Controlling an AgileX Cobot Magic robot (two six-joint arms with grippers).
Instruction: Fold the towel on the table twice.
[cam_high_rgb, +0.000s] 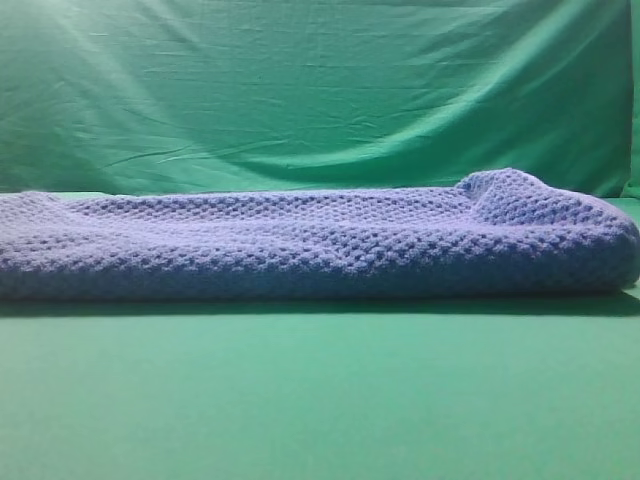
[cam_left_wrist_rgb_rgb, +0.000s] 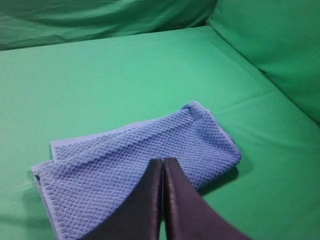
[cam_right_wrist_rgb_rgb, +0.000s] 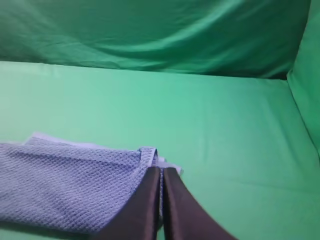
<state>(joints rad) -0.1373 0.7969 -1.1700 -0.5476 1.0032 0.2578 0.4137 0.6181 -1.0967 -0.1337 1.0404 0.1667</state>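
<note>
We see the towel (cam_high_rgb: 320, 245) lying folded on the green worktop (cam_high_rgb: 320, 400), stretched across nearly the whole width of the high view, with a raised lump of cloth at its far right end. A wrinkled green backdrop (cam_high_rgb: 320, 90) hangs behind it. From the left wrist, the left hand (cam_left_wrist_rgb_rgb: 163, 165) hovers over the towel (cam_left_wrist_rgb_rgb: 140, 170) with its fingers pressed together, gripping nothing. From the right wrist, the right hand (cam_right_wrist_rgb_rgb: 161, 172) is likewise closed and empty, poised at the towel's layered corner (cam_right_wrist_rgb_rgb: 150, 155).
</note>
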